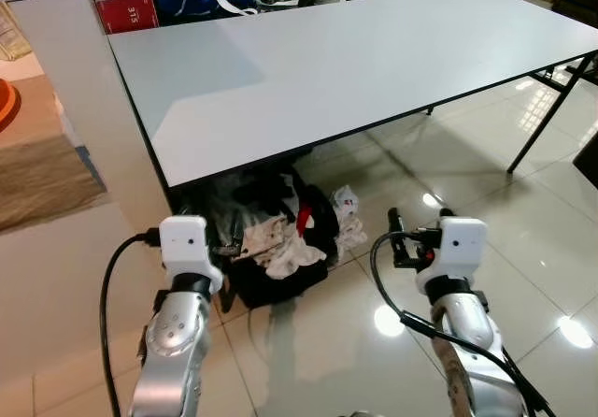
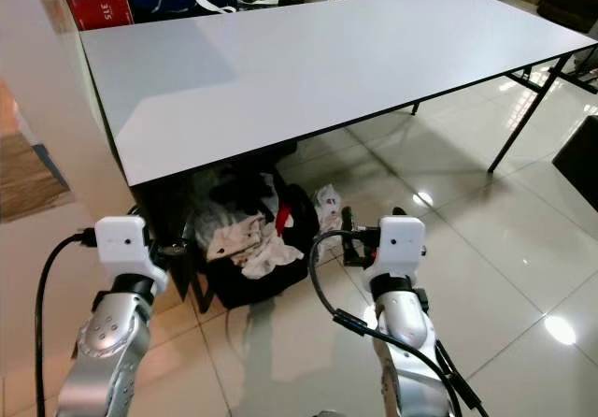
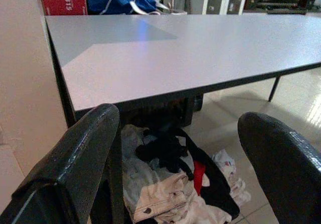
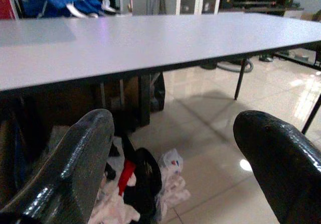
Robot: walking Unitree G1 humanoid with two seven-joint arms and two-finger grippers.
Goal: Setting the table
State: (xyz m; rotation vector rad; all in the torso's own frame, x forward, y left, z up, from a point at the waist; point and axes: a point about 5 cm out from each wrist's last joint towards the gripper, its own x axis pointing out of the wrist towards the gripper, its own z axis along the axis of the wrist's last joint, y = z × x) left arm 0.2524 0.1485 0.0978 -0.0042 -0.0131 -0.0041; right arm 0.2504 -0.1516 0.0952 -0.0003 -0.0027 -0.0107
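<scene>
Before you at twelve o'clock the white table [image 1: 355, 62] lies bare, stiff, with no tableware to grasp; left gripper [image 3: 175, 184] and right gripper [image 4: 175, 174] hover spread, empty.

Both silver arms reach forward toward twelve o'clock, held level. The left gripper [image 3: 175, 163] and the right gripper [image 4: 173, 158] hold their fingers spread wide, empty.

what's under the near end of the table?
Under the white table sits a black bag heaped with crumpled clothes, light, black and red pieces. More cloth lies on the tile beside it. The bag's lower contents are covered.
</scene>
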